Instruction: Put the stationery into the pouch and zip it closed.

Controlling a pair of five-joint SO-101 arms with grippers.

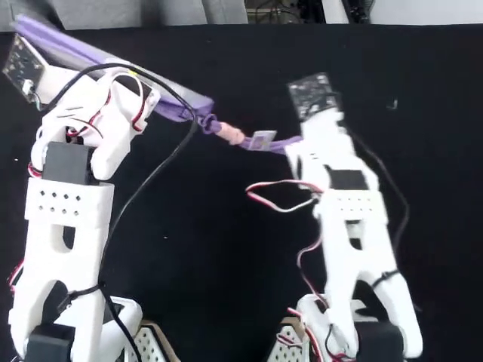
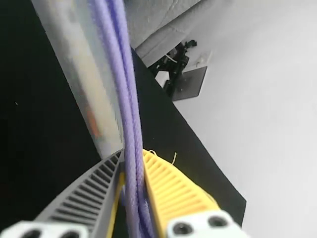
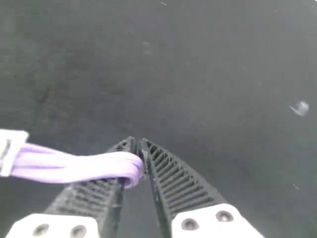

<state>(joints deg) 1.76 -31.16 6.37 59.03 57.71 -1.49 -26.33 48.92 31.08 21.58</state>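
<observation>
While the left gripper (image 2: 132, 156) is closed on its purple edge, the pouch (image 1: 72, 47) is at the black table's (image 1: 226, 256) far-left corner. Beside it, the right gripper (image 3: 138, 145) is clamped tight on the purple pull cord (image 3: 74, 167).

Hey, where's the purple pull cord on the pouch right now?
In the high view the purple cord stretches from a corner of the pouch at upper centre to the right gripper, which is shut on its looped end.
</observation>
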